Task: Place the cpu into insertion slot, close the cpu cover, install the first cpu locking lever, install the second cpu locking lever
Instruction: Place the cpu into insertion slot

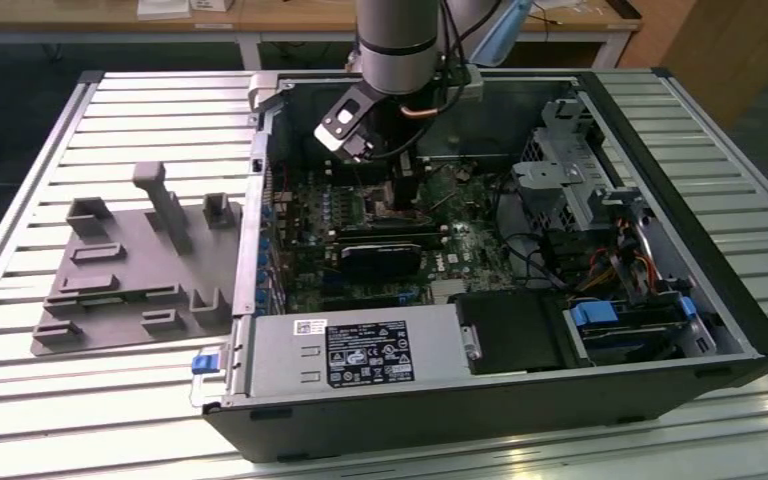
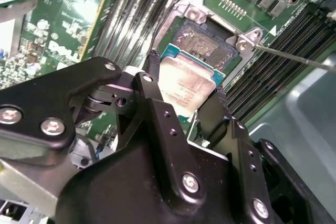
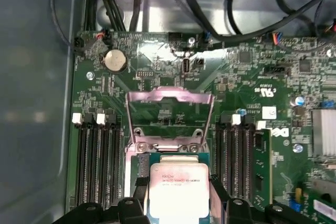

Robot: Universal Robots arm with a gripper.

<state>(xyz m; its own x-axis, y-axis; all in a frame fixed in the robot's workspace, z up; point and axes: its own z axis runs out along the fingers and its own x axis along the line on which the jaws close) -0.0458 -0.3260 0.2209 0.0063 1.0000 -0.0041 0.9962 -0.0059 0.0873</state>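
Note:
In both wrist views the cpu (image 2: pixel 185 77) (image 3: pixel 178 184), a flat square chip with a dull silver top, sits between my two black fingers. My gripper (image 2: pixel 186 82) (image 3: pixel 177 192) is shut on it by two opposite edges. The chip hangs just over the insertion slot (image 2: pixel 206 43) (image 3: pixel 143 162), whose dark centre and metal rim show past the chip's far edge. The cpu cover (image 3: pixel 169 95), a thin silvery frame, stands swung up and open behind the slot. A thin locking lever (image 2: pixel 294 57) sticks out beside the slot. In the exterior view my gripper (image 1: pixel 402 190) reaches down into the open computer case.
Long black memory slots (image 3: pixel 97 161) (image 3: pixel 239 156) flank the socket. A coin cell (image 3: pixel 115 60) and cables (image 3: pixel 210 3) lie beyond it. A black card (image 1: pixel 384 255), a power supply (image 1: pixel 357 350) and a drive cage (image 1: pixel 584 170) stand inside the case. A grey fixture (image 1: pixel 131 260) lies outside it.

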